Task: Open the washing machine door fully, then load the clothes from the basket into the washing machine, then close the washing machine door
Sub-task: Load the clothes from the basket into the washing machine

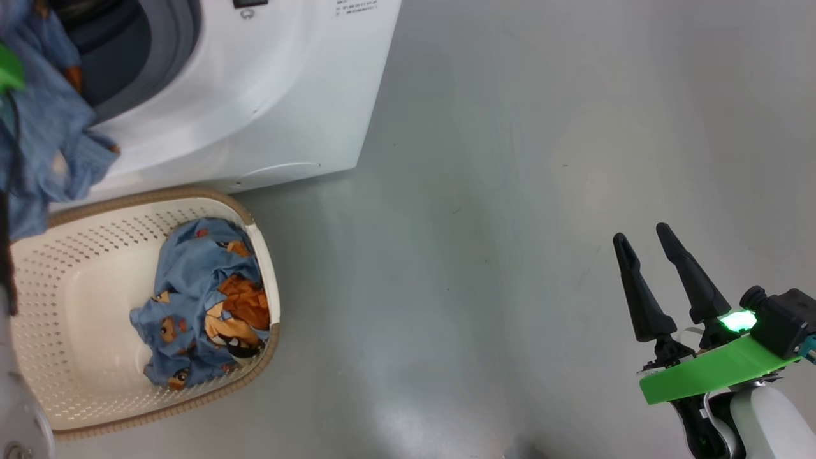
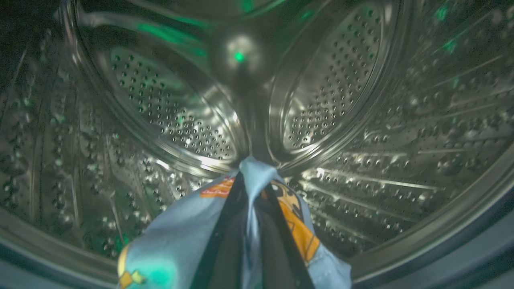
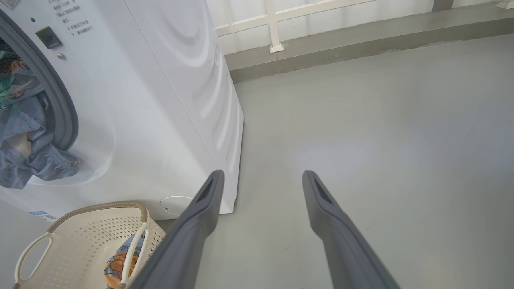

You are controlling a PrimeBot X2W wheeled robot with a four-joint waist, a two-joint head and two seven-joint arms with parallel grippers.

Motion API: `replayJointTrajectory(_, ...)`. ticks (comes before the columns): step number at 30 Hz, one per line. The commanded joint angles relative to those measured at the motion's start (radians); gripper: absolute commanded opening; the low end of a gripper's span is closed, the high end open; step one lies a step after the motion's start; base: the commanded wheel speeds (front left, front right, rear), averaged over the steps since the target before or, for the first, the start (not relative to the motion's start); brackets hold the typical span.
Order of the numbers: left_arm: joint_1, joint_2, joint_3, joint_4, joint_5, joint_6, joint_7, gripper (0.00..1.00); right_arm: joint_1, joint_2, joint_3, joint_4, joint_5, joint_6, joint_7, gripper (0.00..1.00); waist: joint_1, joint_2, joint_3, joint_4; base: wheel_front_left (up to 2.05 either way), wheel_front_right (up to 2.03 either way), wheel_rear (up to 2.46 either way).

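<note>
White washing machine [image 1: 268, 95], steel drum [image 2: 361, 160] gaping; open floor [image 1: 510, 191] on the robot's right. Basket [image 1: 76, 255] just beside it, one bundle [image 1: 197, 299] inside. Judged step: carry the held clothes [image 2: 176, 245] deeper past the gasket [image 1: 178, 38] before release, as fabric trails outside. Left tool [image 2: 251, 192] pinches the clothes; right tool [image 1: 642, 234] spread, holding nothing.

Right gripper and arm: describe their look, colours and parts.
The right gripper has two long, tapered black fingers, each with a slot near the tip. Behind them sit a bright green plastic bracket, a glowing green light and a black camera block. The forearm is white.
</note>
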Motion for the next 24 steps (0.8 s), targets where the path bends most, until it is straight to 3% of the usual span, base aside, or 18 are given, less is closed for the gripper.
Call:
replayJointTrajectory(1,-0.018,0.047,0.005,-0.056,0.009,0.006,-0.005,0.0,0.0,-0.018,0.009,-0.025,0.004,0.003,-0.005,1.0,-0.0001,0.0,0.011,-0.001,0.0,0.0,0.0)
replayJointTrajectory(8,0.024,0.025,0.033,-0.327,0.01,0.02,-0.005,0.0,-0.012,-0.013,0.008,-0.036,0.0,0.003,-0.005,1.0,-0.0001,0.0,0.04,0.007,0.0,0.0,0.0)
replayJointTrajectory(9,0.034,0.023,0.036,-0.323,0.009,0.017,-0.005,0.09,-0.015,-0.012,0.009,-0.038,-0.001,0.003,-0.005,1.0,-0.0001,0.0,0.042,0.008,0.0,0.0,0.0)
replayJointTrajectory(10,0.04,0.023,0.037,-0.313,0.011,0.015,-0.005,0.27,-0.017,-0.012,0.01,-0.039,-0.002,0.003,-0.005,1.0,-0.0001,0.0,0.044,0.01,0.0,0.0,0.0)
replayJointTrajectory(12,0.053,0.015,0.04,-0.265,0.009,0.016,-0.006,1.0,-0.019,-0.012,0.013,-0.04,-0.003,0.003,-0.005,1.0,-0.0001,0.0,0.043,0.014,0.0,0.0,0.0)
replayJointTrajectory(24,0.077,-0.001,0.052,-0.165,0.002,0.01,-0.006,1.0,-0.014,-0.025,0.005,-0.041,-0.001,0.003,-0.005,1.0,-0.0001,0.0,0.037,0.035,0.0,0.0,0.0)
